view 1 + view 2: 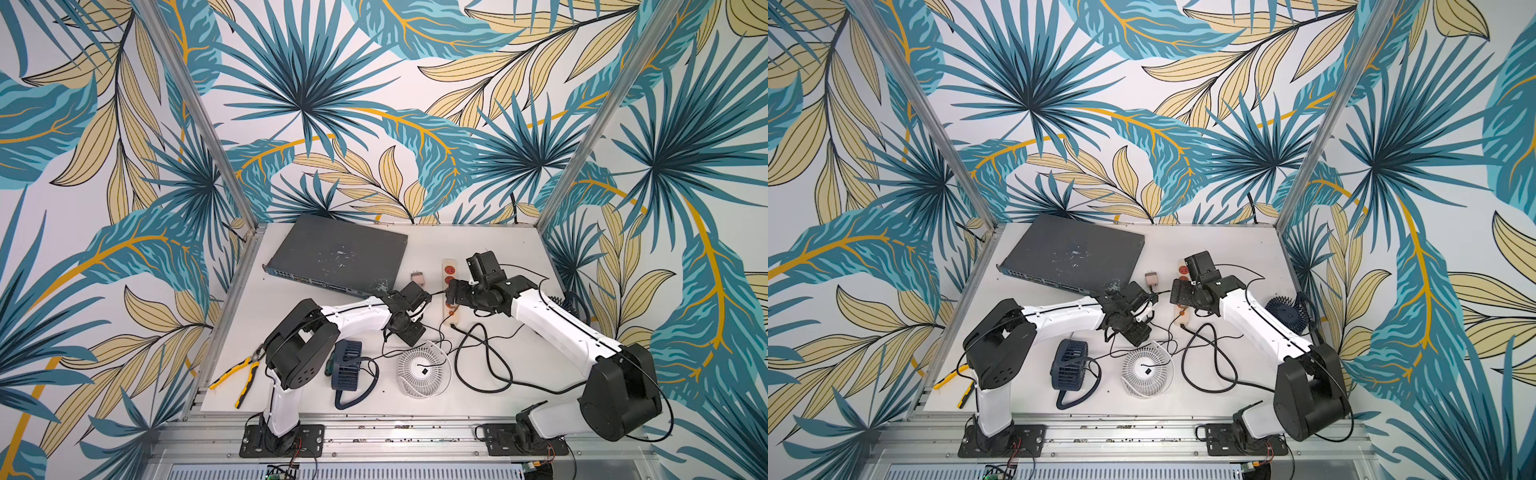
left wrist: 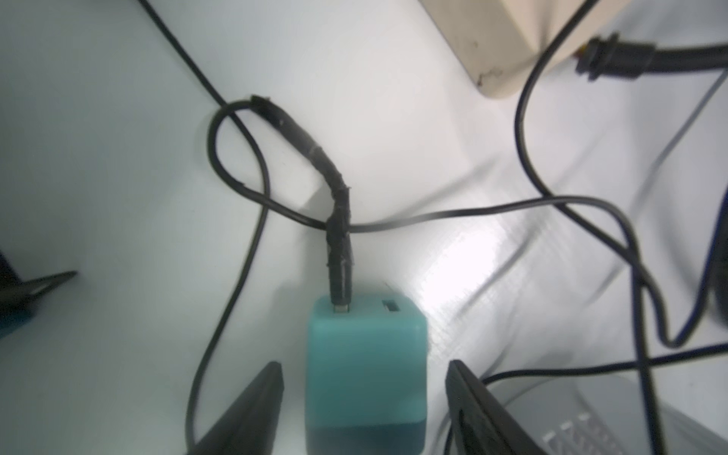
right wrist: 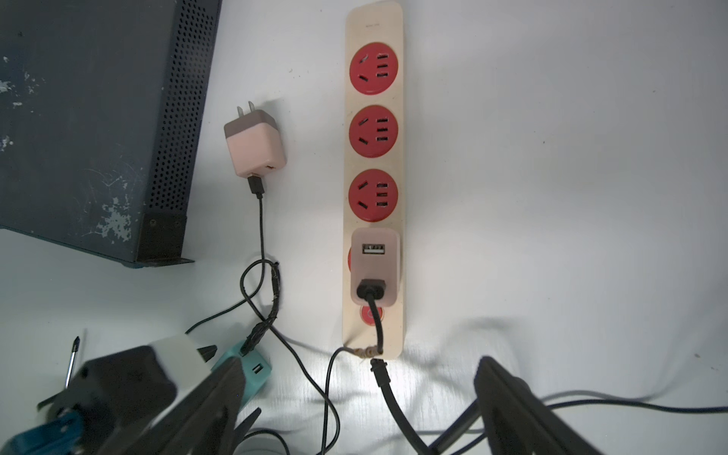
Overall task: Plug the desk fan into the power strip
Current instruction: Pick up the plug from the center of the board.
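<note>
Hovering over the near end of the power strip [image 3: 374,163], the right gripper [image 3: 360,362] stands wide and empty. The strip lies right of centre, a beige adapter [image 3: 374,268] in its nearest socket. Just left, the left gripper [image 2: 364,366] flanks a teal adapter [image 2: 366,394], jaws narrower, not touching it.

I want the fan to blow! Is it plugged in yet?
Not yet. A beige charger sits in the power strip; what it powers is unclear. The left end effector straddles a teal charger, unclamped. Left to do: pushing it into a free red socket.
</note>
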Robot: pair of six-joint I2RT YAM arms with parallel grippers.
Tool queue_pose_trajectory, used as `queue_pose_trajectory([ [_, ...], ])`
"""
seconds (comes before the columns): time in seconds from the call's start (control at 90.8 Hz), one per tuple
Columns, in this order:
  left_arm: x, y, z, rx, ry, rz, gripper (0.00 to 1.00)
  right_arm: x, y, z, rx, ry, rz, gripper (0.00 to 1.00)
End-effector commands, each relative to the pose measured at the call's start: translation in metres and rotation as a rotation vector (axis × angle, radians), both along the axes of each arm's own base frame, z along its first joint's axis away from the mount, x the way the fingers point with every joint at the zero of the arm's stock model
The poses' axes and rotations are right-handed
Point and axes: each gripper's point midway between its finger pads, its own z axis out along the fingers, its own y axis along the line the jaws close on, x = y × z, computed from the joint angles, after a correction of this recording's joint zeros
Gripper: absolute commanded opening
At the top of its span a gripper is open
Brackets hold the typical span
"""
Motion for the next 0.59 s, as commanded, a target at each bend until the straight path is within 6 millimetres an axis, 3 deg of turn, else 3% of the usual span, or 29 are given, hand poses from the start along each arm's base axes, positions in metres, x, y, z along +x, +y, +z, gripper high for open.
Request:
queue_pose_trajectory([
  [0.0,-0.002,0.001,0.004,0.011,0.001,-0.016,0.52,-0.002,-0.004,0.003,0.015,-0.021,-0.018,0.93],
  [0.099,0.001,0.004,0.028,-0.023,-0.061,0.0,0.39,0.0,-0.012,0.021,0.022,-0.088,-0.054,0.91],
  [0.22,0.012,0.004,0.086,-0.099,-0.196,0.022,0.32,0.0,-0.023,0.048,0.049,-0.193,-0.106,0.91],
  [0.386,0.022,0.006,0.16,-0.18,-0.347,0.033,0.3,-0.007,-0.034,0.068,0.069,-0.253,-0.133,0.91],
  [0.584,0.01,-0.007,0.239,-0.348,-0.432,-0.062,0.32,-0.015,-0.04,0.083,0.093,-0.295,-0.132,0.93],
])
